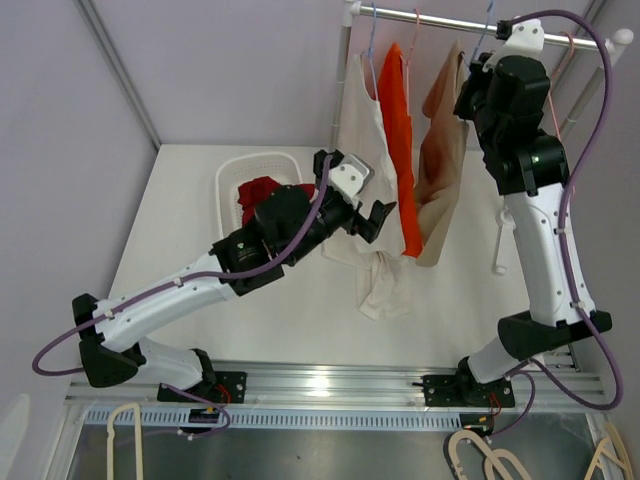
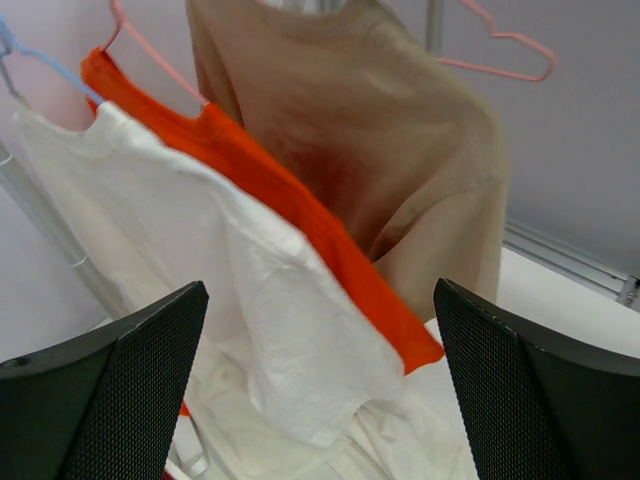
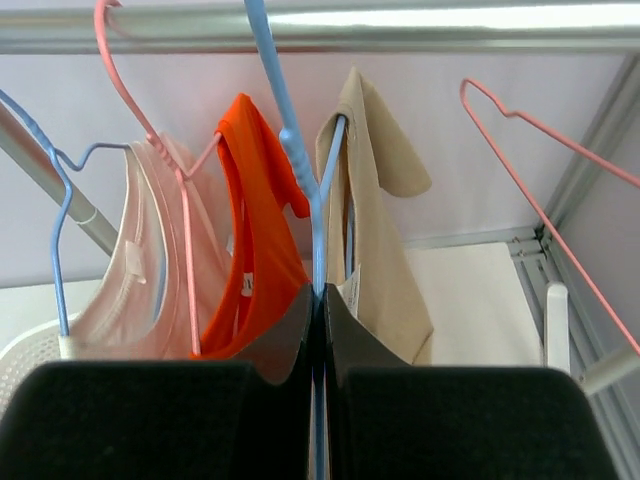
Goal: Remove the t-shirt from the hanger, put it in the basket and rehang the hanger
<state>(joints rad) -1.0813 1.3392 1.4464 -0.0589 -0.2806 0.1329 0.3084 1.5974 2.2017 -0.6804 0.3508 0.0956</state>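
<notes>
Three t-shirts hung from one rail (image 1: 480, 20): one white t-shirt (image 1: 362, 140), one orange t-shirt (image 1: 405, 170) and one beige t-shirt (image 1: 445, 150). The rail carried four wire hangers, two blue and two pink.

- The blue hanger (image 3: 290, 150) held the beige t-shirt.
- The second blue hanger (image 3: 60, 250) held the white t-shirt.
- The pink hanger (image 3: 128, 95) held the orange t-shirt.
- The spare pink hanger (image 3: 540, 212) carried no garment.

One white tag (image 3: 133, 262) sat inside the white collar and one orange-shirt tag (image 3: 247, 287) inside the orange collar. Any print on them was too small to read.

The right gripper (image 3: 318, 295) was clamped on the near shoulder arm of the blue hanger, just below the rail. The left gripper (image 2: 320, 290) was spread wide and held nothing, just beside the lower half of the white t-shirt.

One basket (image 1: 235, 170) stood on the surface (image 1: 170, 220) and held one red garment (image 1: 258, 190).
</notes>
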